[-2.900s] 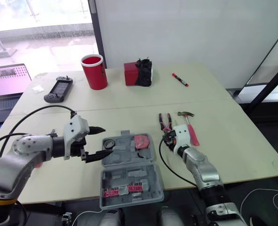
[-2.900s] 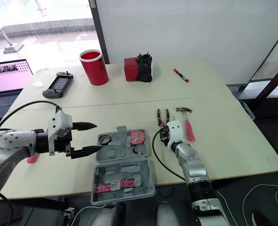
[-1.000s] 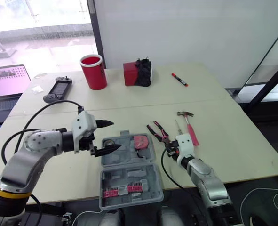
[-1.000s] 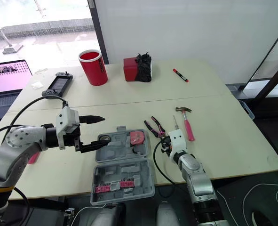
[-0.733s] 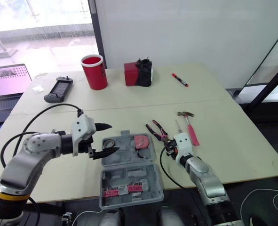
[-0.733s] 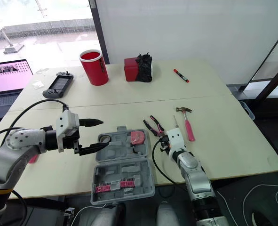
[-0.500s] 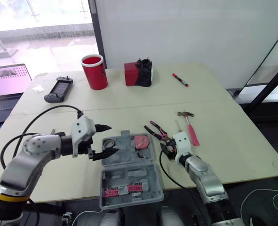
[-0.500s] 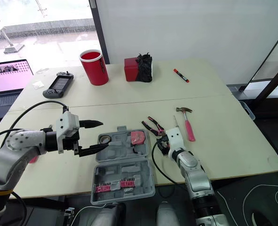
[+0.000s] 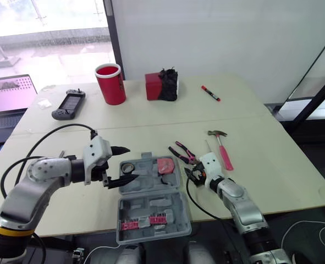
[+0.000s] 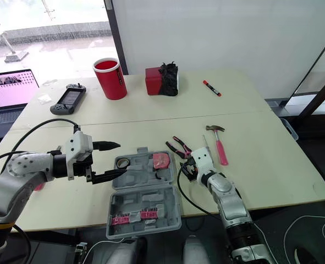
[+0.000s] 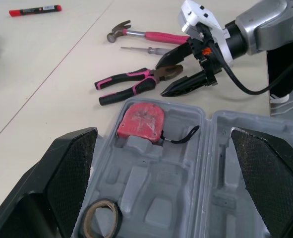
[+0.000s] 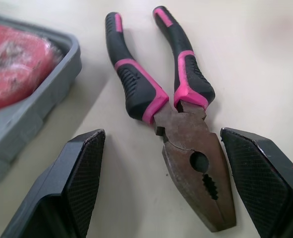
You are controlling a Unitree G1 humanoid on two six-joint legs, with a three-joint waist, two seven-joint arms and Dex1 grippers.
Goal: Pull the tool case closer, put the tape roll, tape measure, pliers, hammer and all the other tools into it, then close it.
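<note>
No legible text, brand or number anywhere; faint print on the red marker (beyond the hammer) too small to read.

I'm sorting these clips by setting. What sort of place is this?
Probably an office or lab workroom: a pale work table stands by a plain white wall and a large window, with an open laptop off to the robot's left and a red marker lying on the table.
</note>
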